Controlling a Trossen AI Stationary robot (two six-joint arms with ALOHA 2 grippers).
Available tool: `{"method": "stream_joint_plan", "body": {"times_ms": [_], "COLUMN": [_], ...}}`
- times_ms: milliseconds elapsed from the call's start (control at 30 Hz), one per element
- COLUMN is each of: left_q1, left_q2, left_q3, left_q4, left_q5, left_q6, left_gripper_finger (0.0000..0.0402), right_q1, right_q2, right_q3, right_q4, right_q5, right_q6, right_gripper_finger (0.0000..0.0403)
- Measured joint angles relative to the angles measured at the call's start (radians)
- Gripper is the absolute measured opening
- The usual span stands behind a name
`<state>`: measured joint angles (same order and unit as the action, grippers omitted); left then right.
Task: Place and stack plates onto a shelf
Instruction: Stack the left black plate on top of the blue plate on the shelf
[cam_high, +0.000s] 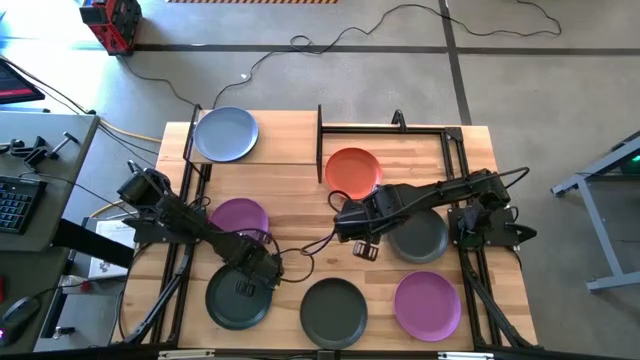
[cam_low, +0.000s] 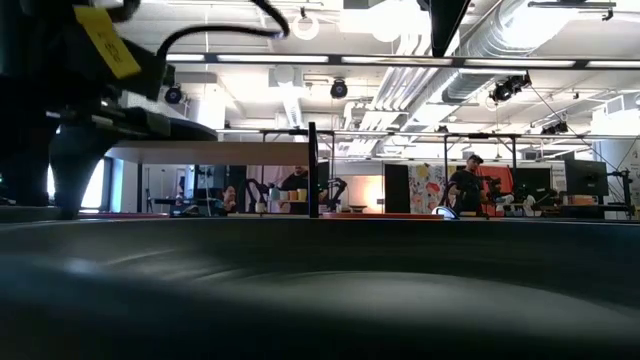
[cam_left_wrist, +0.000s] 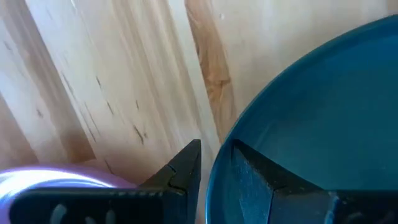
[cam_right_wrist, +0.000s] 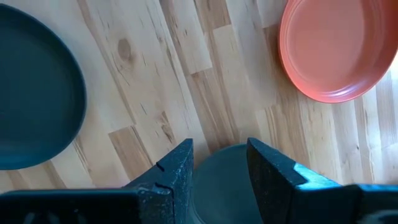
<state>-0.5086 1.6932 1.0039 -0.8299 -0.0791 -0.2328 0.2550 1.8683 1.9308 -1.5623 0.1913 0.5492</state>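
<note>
My left gripper (cam_high: 262, 268) is part open around the rim of a dark grey plate (cam_high: 238, 297) near the table's near-left corner. The low view shows that plate (cam_low: 150, 127) edge-on at table level. My right gripper (cam_high: 358, 238) is open; in its wrist view its fingers (cam_right_wrist: 177, 171) stand on either side of the left edge of another dark grey plate (cam_right_wrist: 222, 165), and I see no touch. The light blue plate (cam_high: 225, 133) lies on the light-wood shelf (cam_high: 285, 140). The orange plate (cam_high: 352, 172), two purple plates (cam_high: 238, 217) (cam_high: 427, 305) and a third dark grey plate (cam_high: 335, 310) lie flat on the tabletop. My left gripper straddles the dark grey plate's rim (cam_left_wrist: 216, 177) without gripping it yet, on the side nearest the purple plate. One finger (cam_left_wrist: 249, 177) is inside the plate's hollow and the other (cam_left_wrist: 185, 167) outside. In the low view the plate still rests on the table.
Black metal frames run along the table's left and right sides and far right part (cam_high: 390, 127). A purple plate (cam_left_wrist: 50, 177) lies close beside my left gripper. Bare wood lies mid-table between the two arms (cam_high: 300, 200). People stand in the room beyond the table.
</note>
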Motion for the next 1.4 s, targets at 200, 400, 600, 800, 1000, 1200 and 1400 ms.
{"method": "stream_joint_plan", "body": {"times_ms": [200, 400, 600, 800, 1000, 1200, 1400], "left_q1": [0.01, 0.018, 0.019, 0.019, 0.035, 0.068, 0.104], "left_q2": [0.0, 0.0, 0.0, -0.006, -0.064, -0.179, -0.305], "left_q3": [-0.02, -0.02, -0.02, -0.019, -0.016, 0.018, 0.033], "left_q4": [0.012, 0.023, 0.022, 0.024, -0.03, -0.147, -0.266], "left_q5": [0.009, 0.031, 0.042, 0.084, 0.1, 0.063, 0.021], "left_q6": [0.004, 0.036, 0.055, 0.053, -0.013, -0.079, -0.163], "left_gripper_finger": [0.0076, 0.0074, 0.0028, 0.0008, 0.0002, 0.0001, 0.0001], "right_q1": [0.0, 0.0, 0.0, -0.002, -0.002, -0.002, -0.002], "right_q2": [0.0, 0.0, 0.0, 0.0, 0.0, 0.0, 0.0], "right_q3": [0.0, 0.0, 0.0, 0.0, 0.0, 0.0, 0.0], "right_q4": [0.0, 0.001, 0.004, 0.008, 0.031, 0.082, 0.14], "right_q5": [0.0, 0.0, 0.0, 0.0, -0.001, -0.019, 0.007], "right_q6": [0.011, 0.023, 0.027, 0.049, 0.08, 0.083, 0.133], "right_gripper_finger": [0.0126, 0.0126, 0.0126, 0.0126, 0.0126, 0.0126, 0.0126]}}
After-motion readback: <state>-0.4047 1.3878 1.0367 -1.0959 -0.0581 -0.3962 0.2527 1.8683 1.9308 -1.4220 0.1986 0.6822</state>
